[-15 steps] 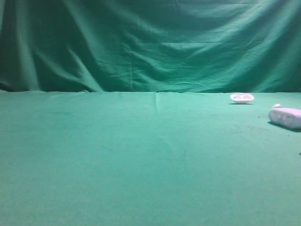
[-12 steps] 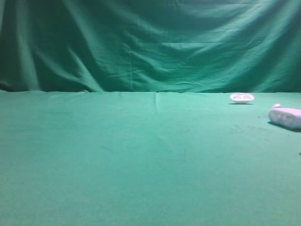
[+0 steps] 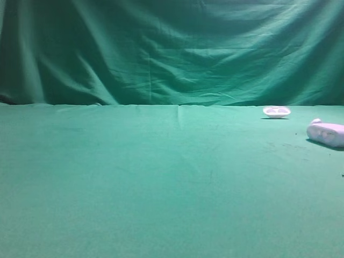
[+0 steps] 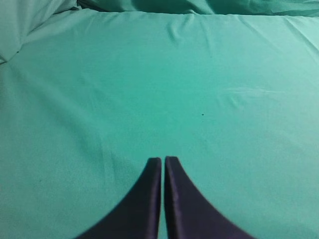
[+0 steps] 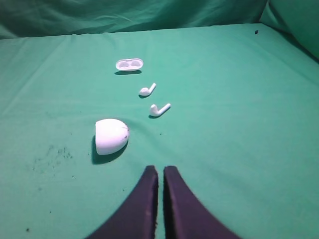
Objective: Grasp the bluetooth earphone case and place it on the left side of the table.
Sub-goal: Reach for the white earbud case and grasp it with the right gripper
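Note:
The white rounded earphone case [image 5: 111, 135] lies on the green table [image 5: 239, 124], a little ahead and to the left of my right gripper [image 5: 160, 170], which is shut and empty. In the high view the case [image 3: 326, 133] sits at the far right edge of the table [image 3: 161, 177]. My left gripper [image 4: 163, 160] is shut and empty over bare green cloth [image 4: 149, 89]. Neither gripper shows in the high view.
A flat shallow white dish-like piece [image 5: 129, 64] lies farther back, also seen in the high view [image 3: 277, 111]. Two loose white earbuds [image 5: 147, 90] [image 5: 159, 109] lie between it and the case. A green draped backdrop [image 3: 172, 48] rises behind the table.

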